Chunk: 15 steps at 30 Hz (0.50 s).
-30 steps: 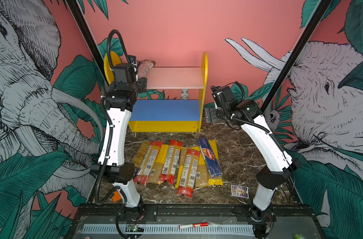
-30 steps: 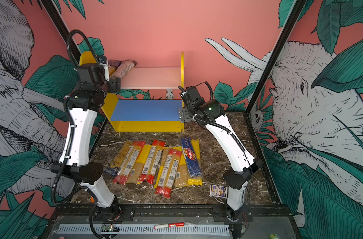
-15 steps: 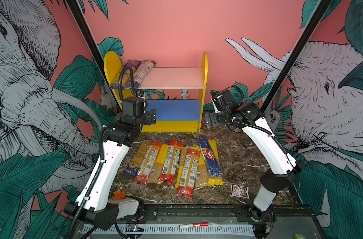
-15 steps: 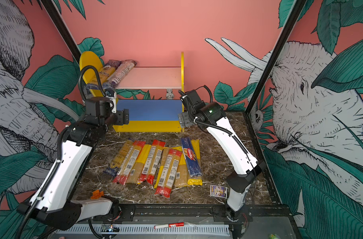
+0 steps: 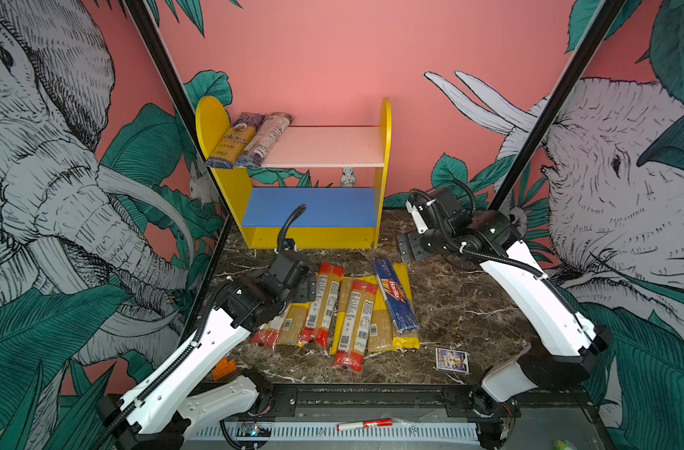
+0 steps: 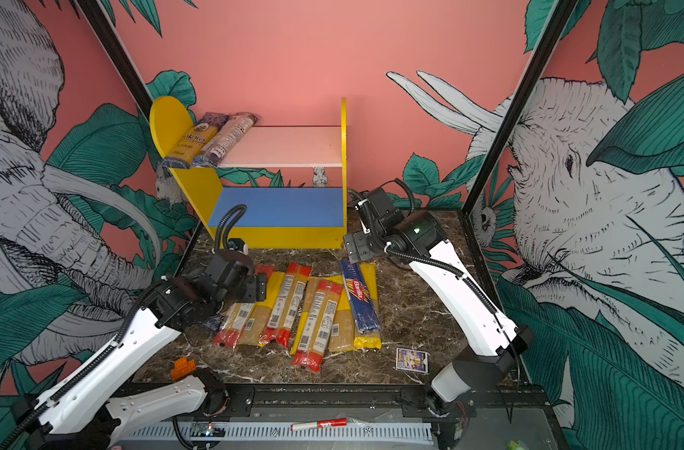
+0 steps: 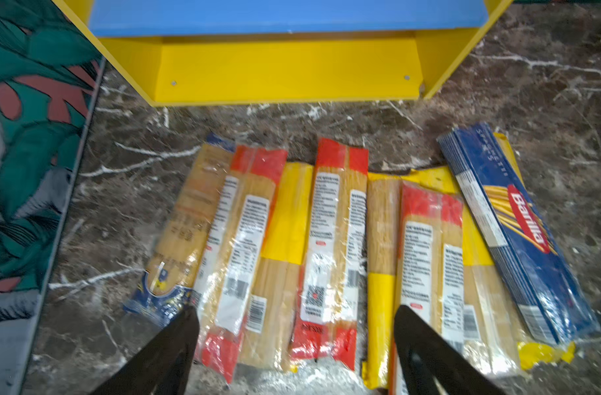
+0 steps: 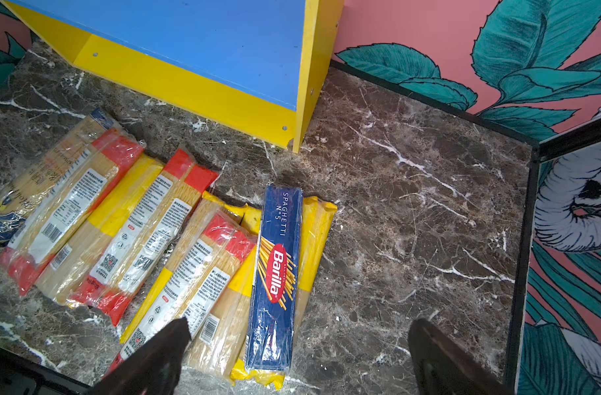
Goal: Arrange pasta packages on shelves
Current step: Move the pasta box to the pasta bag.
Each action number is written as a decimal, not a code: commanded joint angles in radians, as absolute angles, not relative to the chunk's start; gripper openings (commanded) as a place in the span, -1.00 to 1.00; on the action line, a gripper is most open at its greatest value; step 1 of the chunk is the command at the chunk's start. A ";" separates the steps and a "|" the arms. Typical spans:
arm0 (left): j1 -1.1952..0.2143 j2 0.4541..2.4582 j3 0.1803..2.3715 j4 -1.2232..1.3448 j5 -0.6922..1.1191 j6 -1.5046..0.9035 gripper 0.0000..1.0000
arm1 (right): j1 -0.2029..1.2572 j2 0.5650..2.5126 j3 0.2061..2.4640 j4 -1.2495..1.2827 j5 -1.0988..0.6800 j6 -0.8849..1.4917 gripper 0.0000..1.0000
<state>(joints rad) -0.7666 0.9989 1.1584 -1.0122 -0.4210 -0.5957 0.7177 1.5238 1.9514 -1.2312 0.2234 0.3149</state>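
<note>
The shelves (image 5: 385, 156) stand at the back, with a pale pink upper board (image 5: 324, 146) and a blue lower board (image 5: 313, 206). Two pasta packages (image 5: 235, 140) (image 5: 268, 138) lie at the left end of the upper board. Several more lie in a row on the marble table (image 5: 352, 311), a dark blue Barilla one (image 5: 394, 296) towards the right on top of a yellow one. My left gripper (image 7: 295, 311) (image 5: 307, 288) hovers open over the row's left part, holding nothing. My right gripper (image 8: 299, 323) (image 5: 408, 247) hangs open above the table, beside the shelves' right foot.
A small card box (image 5: 452, 360) lies at the front right of the table. An orange toy block (image 5: 224, 368) sits at the front left by the left arm's base. A red and white marker (image 5: 365, 424) rests on the front rail. Painted walls close both sides.
My left arm has come down from the upper board's left end to well above the row on the table, leaving two packages up there. The right arm has barely shifted.
</note>
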 commanded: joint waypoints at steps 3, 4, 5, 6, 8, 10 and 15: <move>-0.897 1.032 1.054 -1.010 -0.420 -0.810 0.79 | 0.726 1.442 1.895 -1.241 0.219 0.337 0.98; -0.926 1.059 1.045 -0.982 -0.406 -0.830 0.78 | 0.726 1.428 1.885 -1.248 0.226 0.341 0.98; -0.960 1.094 1.047 -0.948 -0.399 -0.846 0.78 | 0.726 1.416 1.877 -1.258 0.241 0.348 0.98; -0.986 1.126 1.055 -0.916 -0.397 -0.855 0.79 | 0.726 1.407 1.874 -1.271 0.255 0.353 0.98; -1.021 1.223 1.102 -0.860 -0.380 -0.870 0.78 | 0.726 1.388 1.873 -1.307 0.303 0.370 0.98; -1.032 1.323 1.170 -0.832 -0.362 -0.879 0.79 | 0.726 1.373 1.873 -1.349 0.362 0.387 0.98; -1.043 1.598 1.413 -0.838 -0.275 -0.887 0.81 | 0.711 1.348 1.883 -1.459 0.504 0.452 0.98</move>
